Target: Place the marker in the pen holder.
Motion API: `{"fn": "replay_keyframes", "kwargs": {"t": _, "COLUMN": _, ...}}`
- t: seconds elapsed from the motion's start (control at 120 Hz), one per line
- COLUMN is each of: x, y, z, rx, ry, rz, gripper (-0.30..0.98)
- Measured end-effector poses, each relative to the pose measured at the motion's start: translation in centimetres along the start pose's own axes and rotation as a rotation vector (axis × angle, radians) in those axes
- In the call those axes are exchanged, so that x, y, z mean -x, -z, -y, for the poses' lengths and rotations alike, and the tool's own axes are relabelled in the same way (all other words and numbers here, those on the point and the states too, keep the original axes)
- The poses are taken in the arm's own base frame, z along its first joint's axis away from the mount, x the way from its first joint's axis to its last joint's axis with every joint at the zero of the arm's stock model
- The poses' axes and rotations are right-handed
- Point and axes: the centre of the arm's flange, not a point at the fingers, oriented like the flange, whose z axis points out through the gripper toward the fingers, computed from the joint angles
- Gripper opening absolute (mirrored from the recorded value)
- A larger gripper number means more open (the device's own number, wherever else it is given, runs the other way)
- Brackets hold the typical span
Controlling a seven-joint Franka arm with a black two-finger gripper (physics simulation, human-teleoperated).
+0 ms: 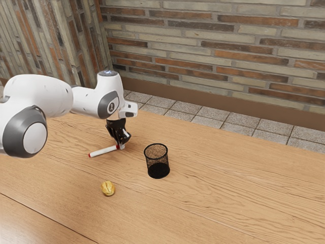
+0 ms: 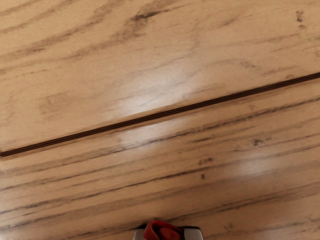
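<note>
— What does the exterior view show?

— A white robot arm (image 1: pixel 45 96) extends from the exterior view's left above a wooden desk (image 1: pixel 228 183), its black hand (image 1: pixel 122 143) closed on one red end of a white marker (image 1: pixel 105 151). The marker's other red-tipped end points toward the exterior view's left. Whether any of it touches the desk cannot be told.

— And the pen holder?

— The black mesh pen holder (image 1: pixel 158 161) stands upright near the hand, toward the exterior view's right, apart from the marker. The marker is outside it. Both are nearer the desk's long edge beside the tiled floor (image 1: pixel 236 122) than a crumpled-looking yellow object (image 1: pixel 107 188), seen well apart from the pen holder.

— Behind them?

— A brick wall (image 1: pixel 218 46) rises beyond the tiles, above a brown baseboard (image 1: pixel 213 99).

— The wrist view?

— Wood grain, crossed by a dark, straight seam (image 2: pixel 160 115) in the desk. At the lower edge, the marker's red end is pictured gripped by the hand (image 2: pixel 167 234), a pale grey fingertip (image 2: pixel 193 234) on either side. Light gleams off the wood near the seam.
</note>
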Motion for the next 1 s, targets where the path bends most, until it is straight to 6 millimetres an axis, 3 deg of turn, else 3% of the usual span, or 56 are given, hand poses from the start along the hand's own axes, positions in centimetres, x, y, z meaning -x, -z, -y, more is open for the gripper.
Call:
{"fn": "replay_keyframes", "kwargs": {"t": 0.1, "x": -0.1, "y": 1.2, "z": 0.2, "rx": -0.012, "ry": 0.001, "rz": -0.014, "gripper": -0.07}}
{"fn": "replay_keyframes", "kwargs": {"t": 0.283, "x": -0.6, "y": 6.5, "z": -0.2, "rx": -0.04, "ry": -0.002, "rz": -0.084, "gripper": -0.07}}
{"fn": "replay_keyframes", "kwargs": {"t": 0.45, "x": -1.9, "y": 13.2, "z": -3.8, "rx": -0.057, "ry": -0.046, "rz": -0.184, "gripper": -0.06}}
{"fn": "replay_keyframes", "kwargs": {"t": 0.6, "x": -1.9, "y": 19.1, "z": -6.0, "rx": -0.067, "ry": -0.068, "rz": -0.269, "gripper": -0.06}}
{"fn": "replay_keyframes", "kwargs": {"t": 0.725, "x": -1.8, "y": 23.9, "z": -9.6, "rx": -0.067, "ry": -0.112, "rz": -0.336, "gripper": -0.06}}
{"fn": "replay_keyframes", "kwargs": {"t": 0.842, "x": -1.7, "y": 26.3, "z": -12.4, "rx": -0.057, "ry": -0.146, "rz": -0.368, "gripper": -0.05}}
{"fn": "replay_keyframes", "kwargs": {"t": 1.0, "x": -1.4, "y": 27.9, "z": -15.2, "rx": -0.034, "ry": -0.176, "rz": -0.373, "gripper": -0.05}}
